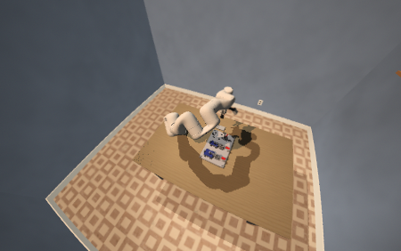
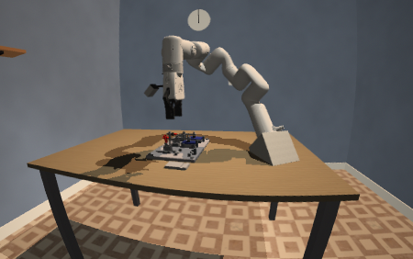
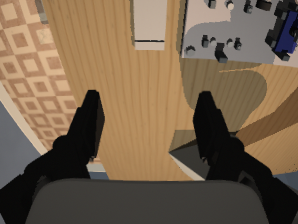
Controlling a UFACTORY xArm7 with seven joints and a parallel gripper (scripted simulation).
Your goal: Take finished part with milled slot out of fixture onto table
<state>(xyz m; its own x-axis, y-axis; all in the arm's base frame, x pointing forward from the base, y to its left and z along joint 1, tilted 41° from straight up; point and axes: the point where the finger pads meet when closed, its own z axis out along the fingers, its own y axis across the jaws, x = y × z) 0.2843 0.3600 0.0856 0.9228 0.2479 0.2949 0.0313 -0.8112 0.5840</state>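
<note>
The finished part (image 3: pixel 149 19), a pale grey flat block, lies flat on the table just beside the grey fixture plate (image 3: pixel 240 12); it also shows in the exterior view (image 2: pixel 176 165) in front of the plate (image 2: pixel 181 148). My gripper (image 3: pixel 149 104) is open and empty, well above the table and apart from the part; it also shows in the exterior view (image 2: pixel 173 110). Two blue blanks (image 1: pixel 213 144) (image 1: pixel 208 154) sit in nests on the plate (image 1: pixel 217 149), with red clamp handles (image 1: pixel 228 147) beside them. The nest nearest the part (image 3: pixel 213 44) is empty.
The arm's base (image 2: pixel 273 147) stands on the table to the right of the fixture in the exterior view. The table edge (image 3: pixel 40 96) runs close on the left of the wrist view, with the patterned floor beyond it.
</note>
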